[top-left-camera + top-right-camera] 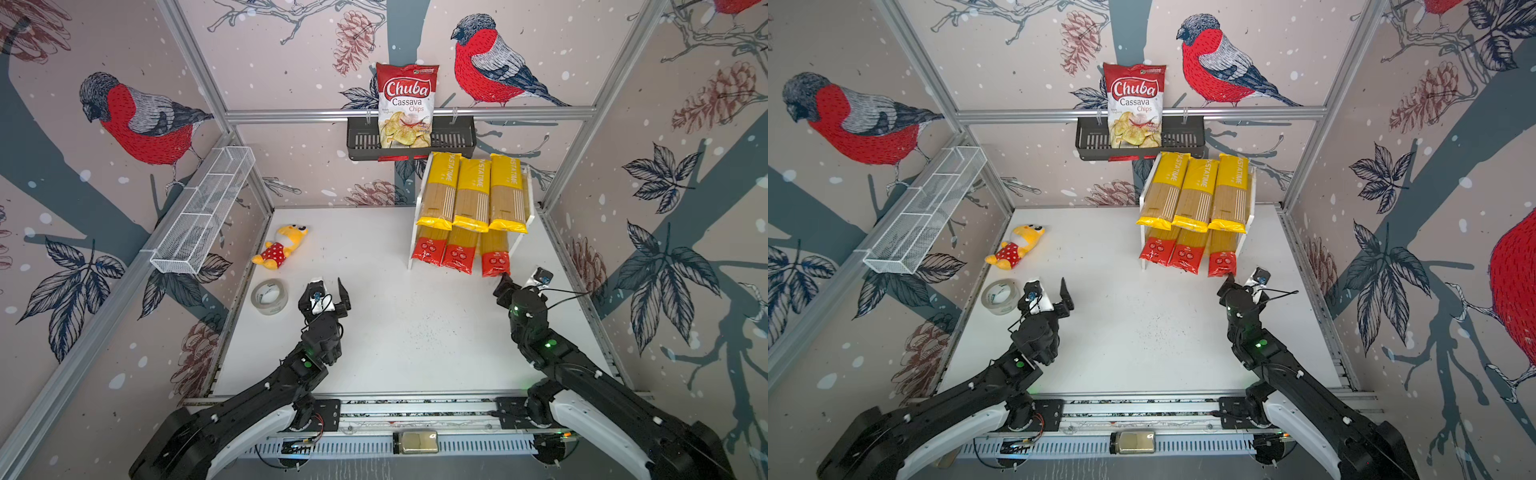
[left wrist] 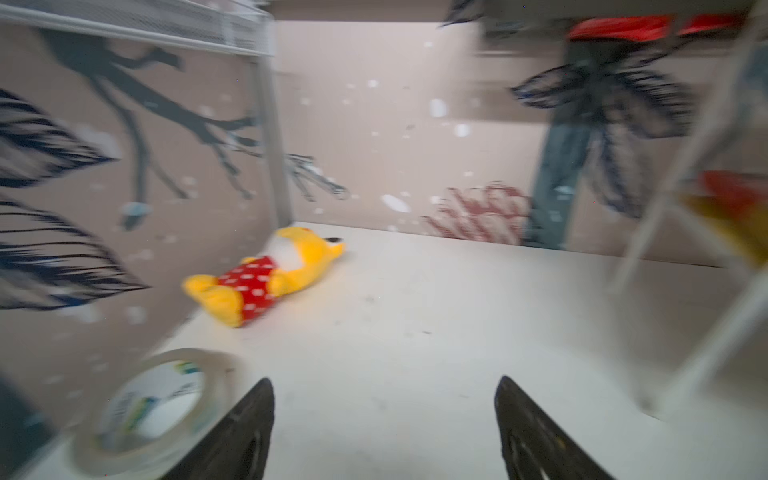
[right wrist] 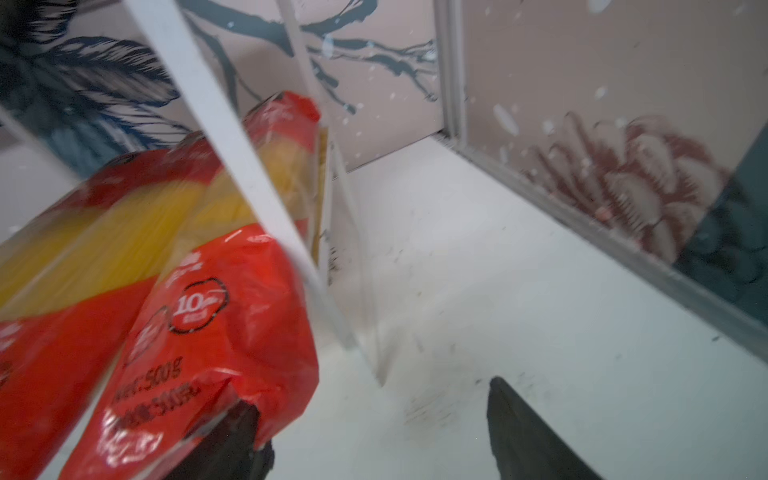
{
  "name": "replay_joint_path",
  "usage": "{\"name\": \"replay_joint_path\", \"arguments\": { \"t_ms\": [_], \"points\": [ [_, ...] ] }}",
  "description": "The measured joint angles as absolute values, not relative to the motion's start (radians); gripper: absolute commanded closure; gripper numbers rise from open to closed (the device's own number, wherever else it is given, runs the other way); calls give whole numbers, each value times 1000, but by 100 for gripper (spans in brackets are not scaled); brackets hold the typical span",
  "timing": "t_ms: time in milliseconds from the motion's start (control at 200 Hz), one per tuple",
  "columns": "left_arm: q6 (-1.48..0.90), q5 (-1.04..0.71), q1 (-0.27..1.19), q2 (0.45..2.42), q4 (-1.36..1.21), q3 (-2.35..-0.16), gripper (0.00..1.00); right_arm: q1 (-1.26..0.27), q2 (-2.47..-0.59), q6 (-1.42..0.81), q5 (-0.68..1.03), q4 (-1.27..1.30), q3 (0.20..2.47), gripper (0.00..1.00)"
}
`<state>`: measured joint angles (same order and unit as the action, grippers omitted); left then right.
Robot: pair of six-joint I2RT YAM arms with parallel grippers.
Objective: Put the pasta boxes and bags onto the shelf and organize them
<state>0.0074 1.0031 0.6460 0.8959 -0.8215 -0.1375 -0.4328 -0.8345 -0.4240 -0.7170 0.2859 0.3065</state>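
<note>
Left gripper (image 1: pixel 330 289): fingers spread wide, nothing between them, only bare white table (image 1: pixel 395 324). Tape roll (image 1: pixel 269 296), a clear glossy ring, lies just beside its outer finger. Plush toy (image 1: pixel 281 246), soft yellow with red dotted cloth, lies well beyond the fingertips.

Shelf (image 3: pixel 226 137): thin white side panels, stepped tiers, ahead of the right fingertips. All six packets are on it. Three yellow packets (image 1: pixel 471 195) lie side by side on the upper tier, with clear windows showing pale strands. Three red-ended packets (image 1: pixel 459 253) lie below them, with glossy crinkled film and yellow middles.

Right gripper (image 3: pixel 374 395): fingers apart, pinching nothing. The rightmost red packet (image 3: pixel 232 316) sticks out past its neighbours, and its sealed end lies against the inner finger (image 3: pixel 241 432). The wrist view is blurred, so that may be touching or just overlapping. The outer finger is well apart, over the table.

Handling, judged:
- Packets are long, flat and moderately heavy.
- They are stiff lengthwise from the packed strands, but brittle, so bending or hard squeezing would likely snap the pasta.
- The film is slick and the end seals are floppy, so an end pinch would probably slip or droop.
- A better hold is across the narrow width near mid-length.
- For squaring up, a flat push on the red end towards the shelf should do.
</note>
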Motion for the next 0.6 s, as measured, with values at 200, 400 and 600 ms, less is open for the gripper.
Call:
{"name": "replay_joint_path", "arguments": {
  "t_ms": [200,400,600],
  "points": [
    [203,1224,527,1106,-1212,-59,17,-292,-910,-340,-814,457,259,22],
    [243,1257,489,1161,-1409,-43,17,-252,-799,-347,-796,498,194,25],
    [158,1227,487,1012,-1286,-49,17,-251,-639,-387,-733,449,147,24]
  ]
}}
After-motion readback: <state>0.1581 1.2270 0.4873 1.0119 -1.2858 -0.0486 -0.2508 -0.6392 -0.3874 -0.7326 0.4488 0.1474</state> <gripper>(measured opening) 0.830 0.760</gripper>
